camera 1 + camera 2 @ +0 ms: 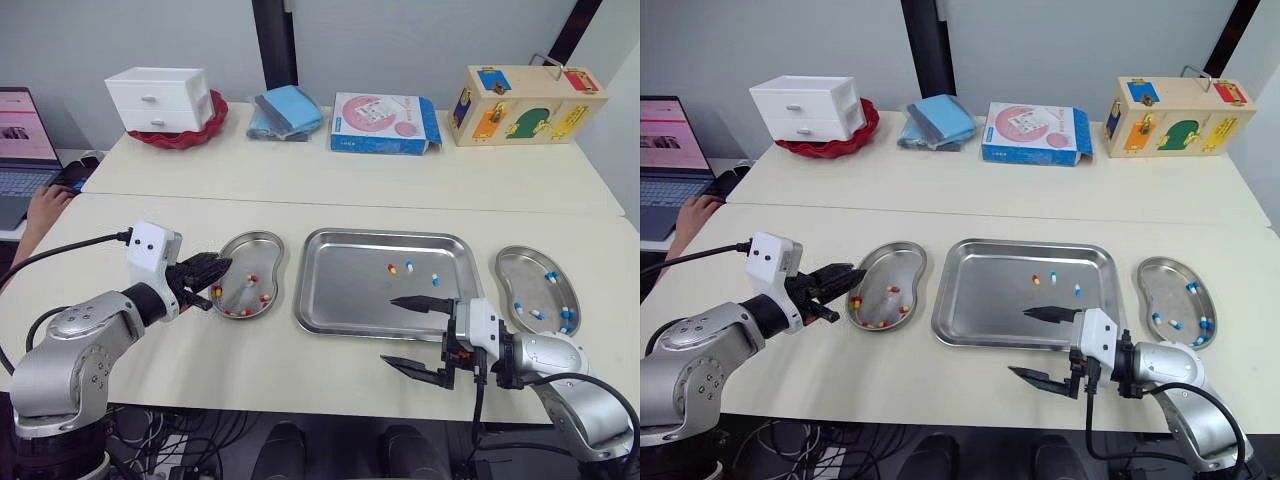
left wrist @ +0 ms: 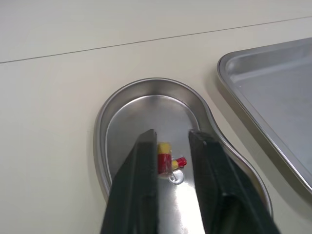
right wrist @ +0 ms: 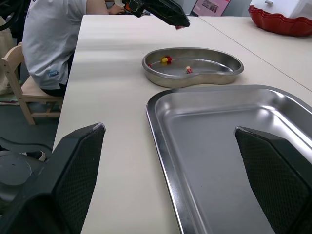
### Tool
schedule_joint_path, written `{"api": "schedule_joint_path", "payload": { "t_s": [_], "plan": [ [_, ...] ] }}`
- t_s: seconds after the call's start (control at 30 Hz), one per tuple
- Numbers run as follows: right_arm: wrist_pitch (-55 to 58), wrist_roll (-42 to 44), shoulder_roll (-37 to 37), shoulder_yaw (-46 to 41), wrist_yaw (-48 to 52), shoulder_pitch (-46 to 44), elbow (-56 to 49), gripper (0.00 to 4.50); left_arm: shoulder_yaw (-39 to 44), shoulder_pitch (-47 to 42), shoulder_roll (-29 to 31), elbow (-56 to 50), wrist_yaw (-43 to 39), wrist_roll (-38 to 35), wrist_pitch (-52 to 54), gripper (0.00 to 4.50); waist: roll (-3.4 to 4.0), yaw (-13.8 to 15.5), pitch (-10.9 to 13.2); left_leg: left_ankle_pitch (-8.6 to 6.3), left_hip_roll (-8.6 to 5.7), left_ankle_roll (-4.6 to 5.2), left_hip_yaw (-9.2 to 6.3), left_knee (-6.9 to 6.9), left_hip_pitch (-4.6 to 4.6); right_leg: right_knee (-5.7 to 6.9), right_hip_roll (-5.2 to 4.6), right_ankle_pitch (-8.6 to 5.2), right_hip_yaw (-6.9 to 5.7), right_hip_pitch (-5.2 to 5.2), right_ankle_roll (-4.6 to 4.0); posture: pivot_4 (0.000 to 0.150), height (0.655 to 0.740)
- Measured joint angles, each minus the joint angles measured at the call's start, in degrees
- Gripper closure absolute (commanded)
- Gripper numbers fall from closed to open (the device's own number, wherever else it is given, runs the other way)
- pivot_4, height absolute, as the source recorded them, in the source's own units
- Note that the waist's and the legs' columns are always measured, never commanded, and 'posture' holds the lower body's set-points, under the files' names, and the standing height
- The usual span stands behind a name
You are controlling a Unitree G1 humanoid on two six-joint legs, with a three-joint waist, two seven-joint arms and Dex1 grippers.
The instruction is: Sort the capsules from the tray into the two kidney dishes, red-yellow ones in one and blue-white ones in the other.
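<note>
Nearest you, the right pincer [image 1: 415,337] hangs at the near edge of the tray [image 1: 345,290], spread wide. One finger is over the tray floor and the other over the table [image 1: 250,370] in front of it.

Toward the table's left edge, the left pincer [image 1: 212,272] hovers over the left rim of the left kidney dish [image 1: 242,248]. The head views make its fingers look almost together. Its own wrist view shows them slightly parted, with a red-yellow capsule [image 2: 163,155] in the gap. You cannot tell there whether that capsule touches a finger or lies in the dish below. More red-yellow capsules [image 1: 248,311] lie along the dish's near side.

Farther in on the tray sit one red-yellow capsule [image 1: 392,268] and two blue-white capsules [image 1: 435,280], near each other. The right kidney dish [image 1: 520,262], just beside the tray, holds several blue-white ones [image 1: 537,314].

The right wrist view adds a seated person [image 3: 53,34] beyond the table's left end. The head views show only their hand [image 1: 45,205] by a laptop [image 1: 25,150].
</note>
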Motion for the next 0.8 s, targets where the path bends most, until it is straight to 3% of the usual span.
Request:
{"api": "schedule_joint_path", "payload": {
  "t_s": [0.23,0.6,0.8],
  "plan": [
    [0.1,0.0,0.1,0.0,-1.3,0.4,0.0,0.0,0.0,0.2,0.7,1.7,-2.1,-3.0,-0.4,0.07,0.0,0.0,0.0,0.0,0.0,0.0,0.0,0.0,0.0,0.0,0.0,0.0,0.0,0.0,0.0,0.15,0.7337],
    [0.2,-0.1,0.0,0.0,-2.3,1.1,0.0,0.0,0.4,0.6,3.3,2.3,-7.4,-13.7,2.7,0.07,0.0,0.0,0.0,0.0,0.0,0.0,0.0,0.0,0.0,0.01,0.0,0.0,0.0,-0.01,0.0,0.15,0.7337],
    [0.2,-1.1,0.0,0.0,-2.8,1.6,0.0,0.0,0.1,1.1,4.6,3.6,-12.2,-14.3,-2.0,0.07,0.01,0.0,0.0,0.0,0.0,0.0,0.02,-0.01,0.0,0.0,0.0,0.0,0.01,-0.01,0.0,0.15,0.7337]
  ]
}}
